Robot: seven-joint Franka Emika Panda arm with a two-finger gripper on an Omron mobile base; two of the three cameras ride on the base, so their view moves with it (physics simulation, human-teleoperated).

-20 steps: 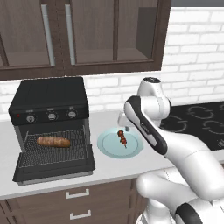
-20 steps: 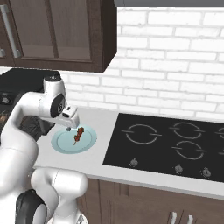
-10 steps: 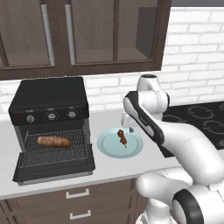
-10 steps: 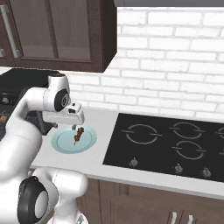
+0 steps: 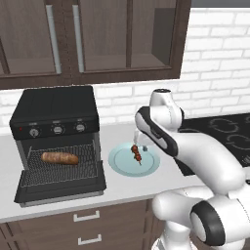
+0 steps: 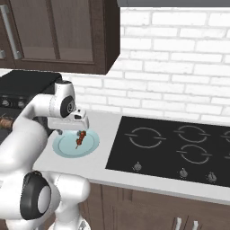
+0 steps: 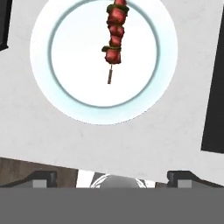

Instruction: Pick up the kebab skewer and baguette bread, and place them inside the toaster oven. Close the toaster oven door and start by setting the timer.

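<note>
The kebab skewer (image 5: 136, 153) (image 6: 80, 138) lies on a pale blue plate (image 5: 122, 166) (image 6: 65, 148) beside the toaster oven (image 5: 53, 110). My gripper (image 5: 139, 144) (image 6: 72, 130) hangs open just above the plate, nothing between its fingers. In the hand view the skewer (image 7: 115, 37) lies lengthways at the top of the plate (image 7: 74, 87), ahead of the gripper (image 7: 112, 176). The baguette bread (image 5: 59, 157) rests on the wire rack inside the oven. The toaster oven door (image 5: 61, 188) is folded down flat and open.
A black cooktop (image 5: 224, 136) (image 6: 179, 148) lies to the right of the plate. Dark wall cabinets (image 5: 97, 39) hang above the oven. Three grey knobs (image 5: 57, 130) sit along the oven's front. The counter's front edge (image 5: 122, 195) runs close to the plate.
My arm has shifted and the hand has come down a little over the plate. The skewer, the baguette and the oven door have not moved.
</note>
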